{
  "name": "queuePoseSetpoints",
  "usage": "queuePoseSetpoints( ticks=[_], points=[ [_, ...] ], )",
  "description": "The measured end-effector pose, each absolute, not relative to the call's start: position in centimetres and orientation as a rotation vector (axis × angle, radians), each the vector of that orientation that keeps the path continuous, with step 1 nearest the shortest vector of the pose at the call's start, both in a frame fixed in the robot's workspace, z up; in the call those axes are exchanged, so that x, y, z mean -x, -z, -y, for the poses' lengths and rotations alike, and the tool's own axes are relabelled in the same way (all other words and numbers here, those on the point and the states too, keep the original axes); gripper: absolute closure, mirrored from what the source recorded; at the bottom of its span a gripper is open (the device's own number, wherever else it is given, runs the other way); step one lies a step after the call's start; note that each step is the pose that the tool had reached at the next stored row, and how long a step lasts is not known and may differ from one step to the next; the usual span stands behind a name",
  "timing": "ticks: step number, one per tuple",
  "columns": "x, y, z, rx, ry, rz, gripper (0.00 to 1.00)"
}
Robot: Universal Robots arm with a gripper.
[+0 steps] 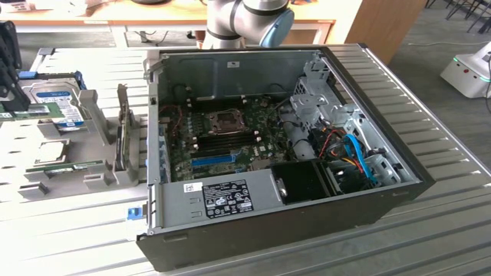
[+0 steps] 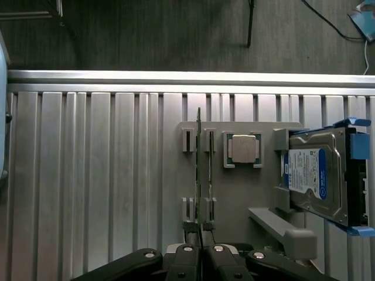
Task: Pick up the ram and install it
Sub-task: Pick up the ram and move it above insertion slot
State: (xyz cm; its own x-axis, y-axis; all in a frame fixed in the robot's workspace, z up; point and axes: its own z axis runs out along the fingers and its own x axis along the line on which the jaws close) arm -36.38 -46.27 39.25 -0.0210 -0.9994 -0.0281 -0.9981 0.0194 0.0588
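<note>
Gripper (image 2: 200, 235) of mine is clenched on the ram (image 2: 199, 170), seen edge-on (just a thin green line) over the grey holder (image 2: 234, 196), along its edge farthest from the hard drive (image 2: 313, 175) and just beside the matching stick (image 2: 210, 175). My fingertips hide its near end.

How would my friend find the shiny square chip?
Start at the open black computer case; at the exterior view's left of it lies a grey plastic holder tray. In its pocket between the blue-labelled hard drive and the thin green memory stick sits the silver square chip, the only flat, all-metal square there.
</note>
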Motion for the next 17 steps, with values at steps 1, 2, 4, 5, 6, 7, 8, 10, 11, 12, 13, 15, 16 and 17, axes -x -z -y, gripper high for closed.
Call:
queuePoseSetpoints(
  ticks=[1,2,4,5,6,7,8,10,11,12,13,15,16,17],
  points=[
    [36.2,-39.3,46.3,-2.183,0.096,2.228,0.88],
    [36.1,-39.3,46.3,-2.183,0.096,2.228,0.88],
    [35.8,-39.2,46.3,-2.183,0.096,2.228,0.88],
    [35.6,-39.2,46.3,-2.183,0.096,2.228,0.88],
    [35.4,-39.3,46.3,-2.183,0.096,2.228,0.88],
    [35.3,-39.3,46.3,-2.183,0.097,2.228,0.88],
    [35.1,-39.2,46.3,-2.183,0.097,2.227,0.88],
    [34.8,-39.3,46.3,-2.183,0.097,2.227,0.88],
    [34.6,-39.2,46.3,-2.183,0.097,2.227,0.88],
    [34.4,-39.2,46.3,-2.183,0.097,2.227,0.88],
    [34.2,-39.2,46.3,-2.183,0.097,2.227,0.88],
    [33.8,-39.2,46.3,-2.182,0.097,2.227,0.88],
    [33.6,-39.2,46.3,-2.182,0.097,2.227,0.88],
    [33.4,-39.3,46.3,-2.182,0.097,2.227,0.88]
  ],
)
